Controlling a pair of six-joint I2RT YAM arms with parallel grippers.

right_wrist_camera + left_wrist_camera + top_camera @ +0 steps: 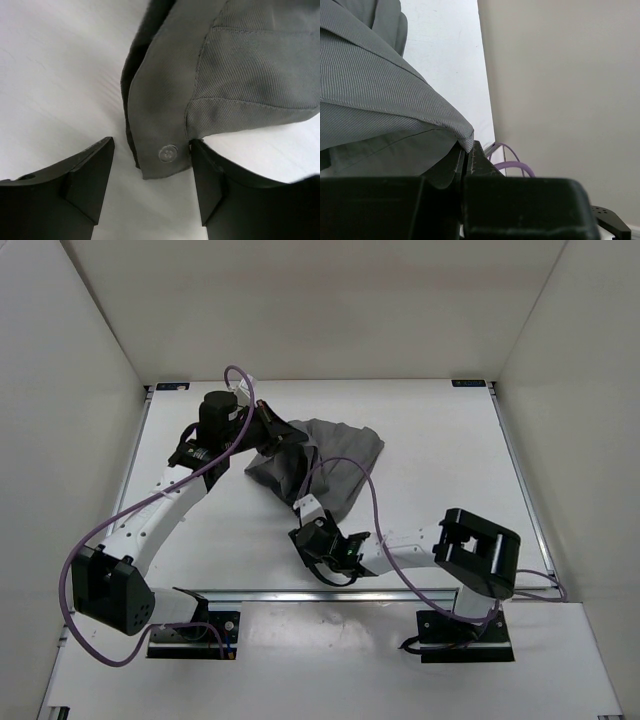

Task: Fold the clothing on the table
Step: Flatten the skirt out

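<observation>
The clothing is a dark grey bunched heap at the middle of the white table. My left gripper is at its left edge. In the left wrist view that gripper is shut on a hemmed fold of the clothing, which hangs lifted above the table. My right gripper is at the garment's near corner. In the right wrist view it stands open astride a flat tab of the clothing with a clear button. The right fingertip touches the fabric edge.
White walls enclose the table on three sides. Purple cables loop from both arms, one crossing over the garment. The left arm's elbow is at the near left corner of the table. The right arm's base block sits near the front edge.
</observation>
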